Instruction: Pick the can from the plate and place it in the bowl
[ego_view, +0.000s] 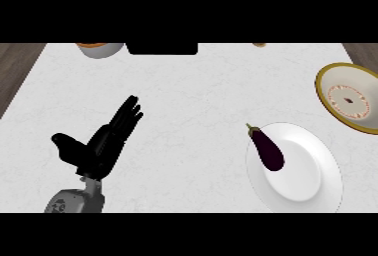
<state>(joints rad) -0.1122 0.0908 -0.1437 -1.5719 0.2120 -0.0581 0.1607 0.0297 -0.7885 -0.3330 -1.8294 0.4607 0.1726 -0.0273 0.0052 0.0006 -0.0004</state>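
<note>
Near the right edge of the white marble tabletop (192, 90), a dark purple eggplant (266, 148), no can, lies on the white round plate (310, 175); the gold-rimmed cream bowl (334, 79) waits behind. Left robot hand (100, 142) rests open, empty.

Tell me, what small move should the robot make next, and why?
Probably bring the right hand, which is out of view, in over the white plate. The thing lying on that plate looks like a dark eggplant, not a can, and the bowl sits just beyond it. The left hand is open and far off at the left.
</note>
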